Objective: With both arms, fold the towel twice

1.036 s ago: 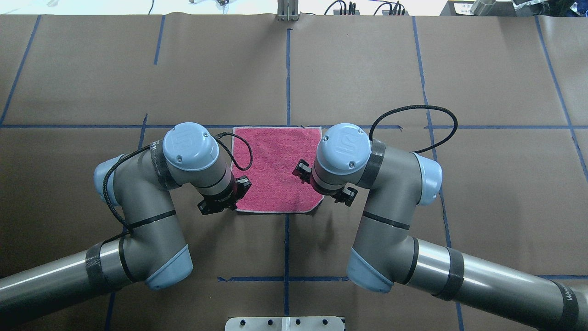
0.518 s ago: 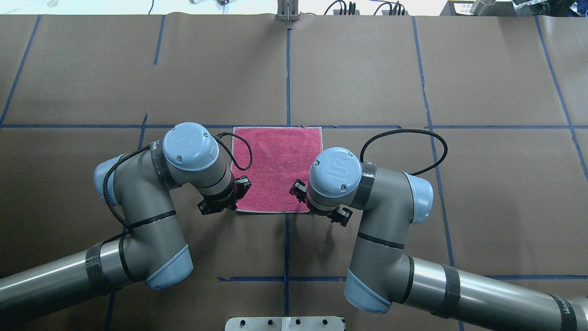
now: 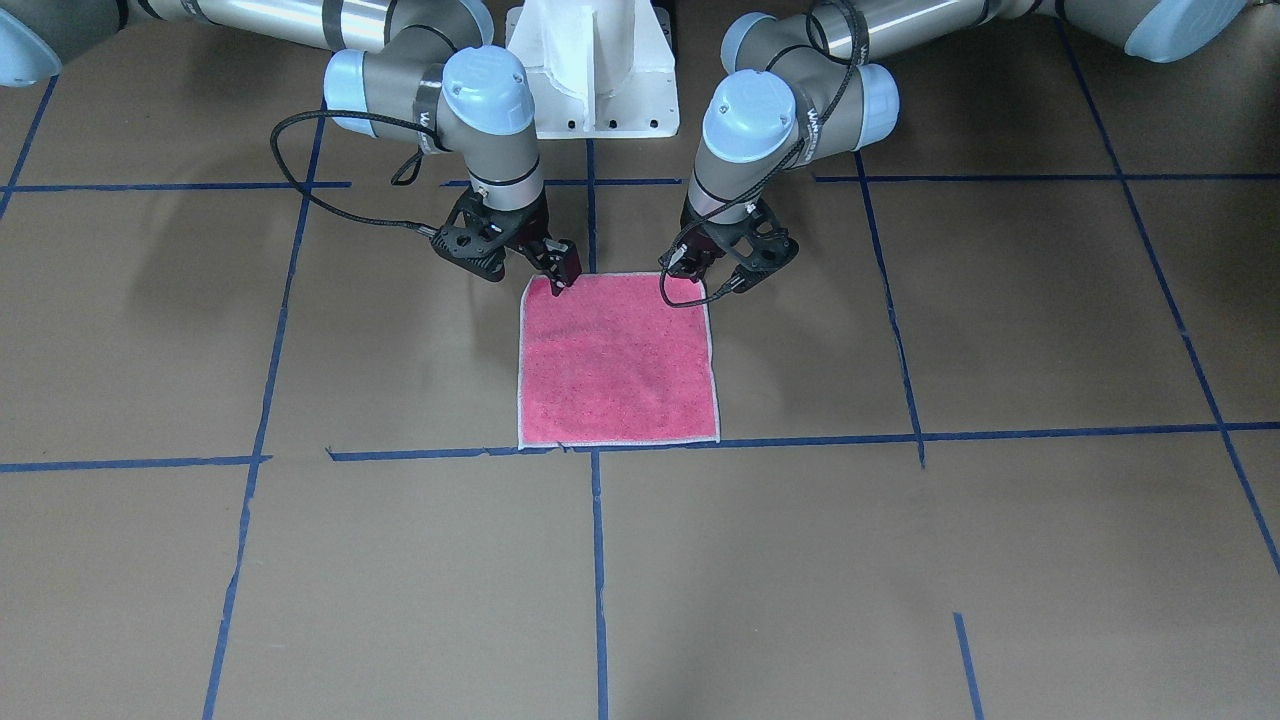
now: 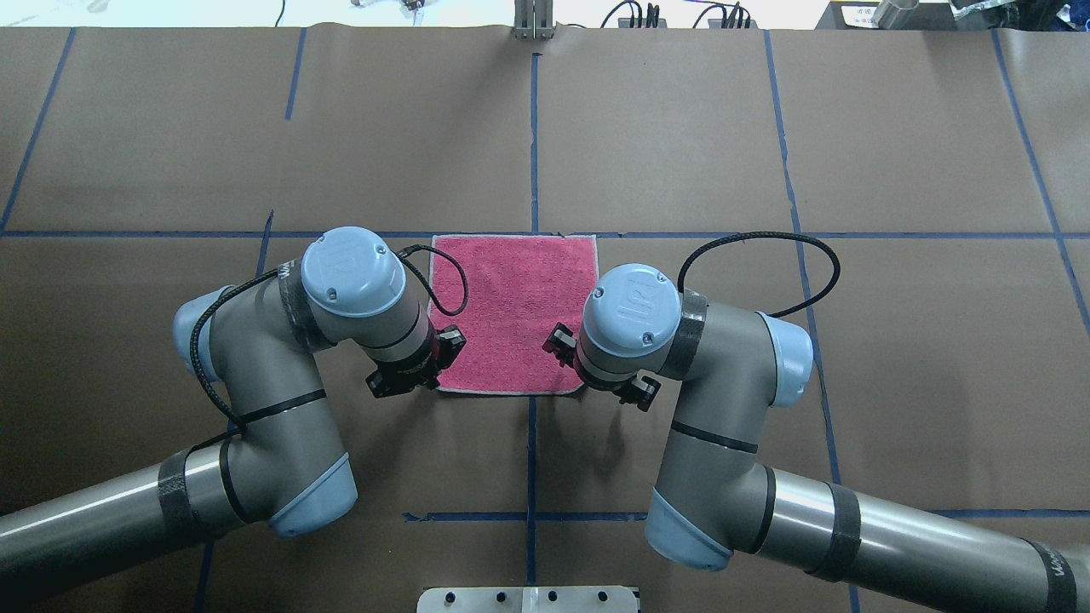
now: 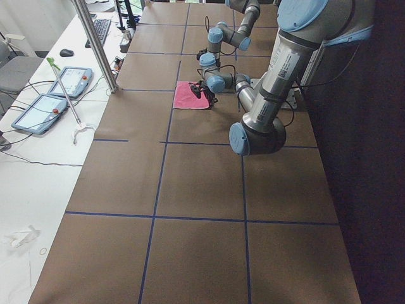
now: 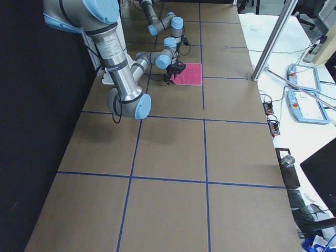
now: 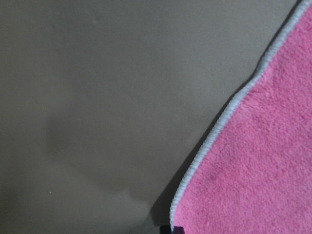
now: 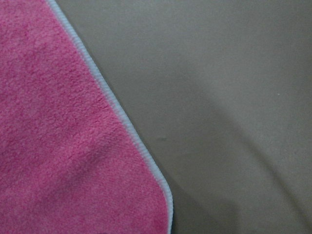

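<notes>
The towel (image 4: 511, 311) lies flat on the brown table, pink-red face up, with a whitish border; it also shows in the front view (image 3: 617, 360). My left gripper (image 3: 706, 282) is low at the towel's near left corner (image 7: 253, 161). Its jaws look open and straddle the corner. My right gripper (image 3: 525, 277) is low at the near right corner (image 8: 73, 146). Its jaws look open, and one finger (image 3: 560, 272) touches the cloth there. In the overhead view both wrists hide the fingertips of the left gripper (image 4: 419, 364) and the right gripper (image 4: 598, 358).
Brown paper with blue tape lines (image 4: 533, 145) covers the table. The white pedestal (image 3: 592, 70) stands between the arm bases. Black cables loop from both wrists (image 4: 758, 255). Tablets and cables lie on the side bench (image 5: 60, 95).
My right arm swung toward the robot along the towel's right edge, then eased back slightly, settling at the near right corner. The left arm and the towel have not moved.
</notes>
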